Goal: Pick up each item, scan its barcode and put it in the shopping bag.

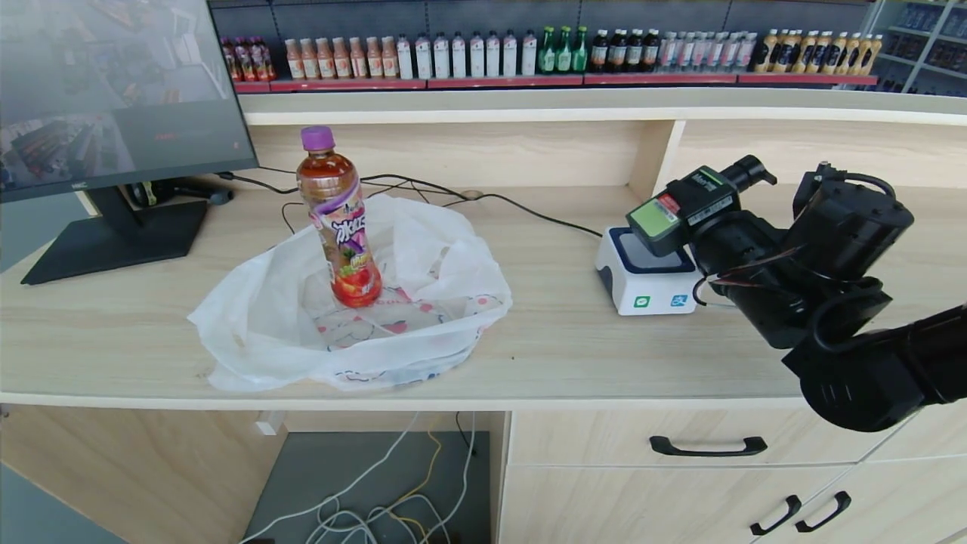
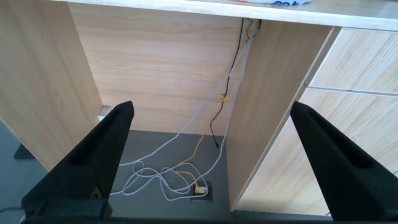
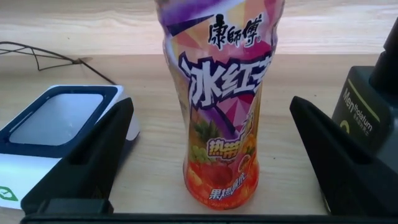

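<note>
Purple-labelled plastic drink bottle (image 3: 217,124) stands upright on the wooden worktop (image 3: 155,68), long axis vertical, between the jaws of the right gripper (image 3: 211,106), which are spread wide and clear of it; the right arm is nearer. A matching purple-capped bottle (image 1: 340,219) stands in the white plastic bag (image 1: 257,325). Label: large white characters (not transcribed). Left gripper (image 2: 211,112): jaws released, below worktop level.

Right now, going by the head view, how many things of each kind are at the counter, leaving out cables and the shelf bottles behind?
drink bottle: 1
dark bottle with green label: 1
shopping bag: 1
scanner: 1
monitor: 1
Total: 5
</note>
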{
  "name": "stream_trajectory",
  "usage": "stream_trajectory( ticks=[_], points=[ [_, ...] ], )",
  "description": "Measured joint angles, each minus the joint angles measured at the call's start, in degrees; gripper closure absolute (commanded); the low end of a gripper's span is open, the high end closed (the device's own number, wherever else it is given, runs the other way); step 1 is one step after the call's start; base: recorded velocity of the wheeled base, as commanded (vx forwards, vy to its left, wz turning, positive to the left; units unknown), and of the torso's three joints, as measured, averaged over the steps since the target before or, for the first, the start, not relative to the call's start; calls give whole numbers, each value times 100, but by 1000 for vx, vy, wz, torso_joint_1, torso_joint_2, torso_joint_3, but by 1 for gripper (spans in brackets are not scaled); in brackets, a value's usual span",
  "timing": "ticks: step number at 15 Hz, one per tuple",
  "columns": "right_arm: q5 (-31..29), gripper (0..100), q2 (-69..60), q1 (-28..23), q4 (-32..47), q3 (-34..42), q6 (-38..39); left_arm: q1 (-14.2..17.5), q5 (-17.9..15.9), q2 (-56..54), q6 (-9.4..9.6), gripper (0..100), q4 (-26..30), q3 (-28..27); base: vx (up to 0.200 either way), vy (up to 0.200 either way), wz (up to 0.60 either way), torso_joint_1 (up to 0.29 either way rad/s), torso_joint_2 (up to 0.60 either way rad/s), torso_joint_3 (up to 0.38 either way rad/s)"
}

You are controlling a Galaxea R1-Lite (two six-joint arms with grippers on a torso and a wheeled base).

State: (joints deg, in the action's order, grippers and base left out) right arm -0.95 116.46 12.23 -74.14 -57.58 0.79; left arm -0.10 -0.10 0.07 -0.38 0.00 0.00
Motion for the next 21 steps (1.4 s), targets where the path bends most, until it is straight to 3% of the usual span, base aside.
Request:
stream_trajectory(
  ticks=[6, 21],
  points=[
    [9, 0, 102, -52, 541, -494, 11, 0, 2, 0, -2, 0, 0, 0, 0, 0, 0, 0, 0, 0],
    [2, 0, 628, -115, 1002, -1648, 222, 0, 0, 0, 2, 0, 0, 0, 0, 0, 0, 0, 0, 0]
  ],
)
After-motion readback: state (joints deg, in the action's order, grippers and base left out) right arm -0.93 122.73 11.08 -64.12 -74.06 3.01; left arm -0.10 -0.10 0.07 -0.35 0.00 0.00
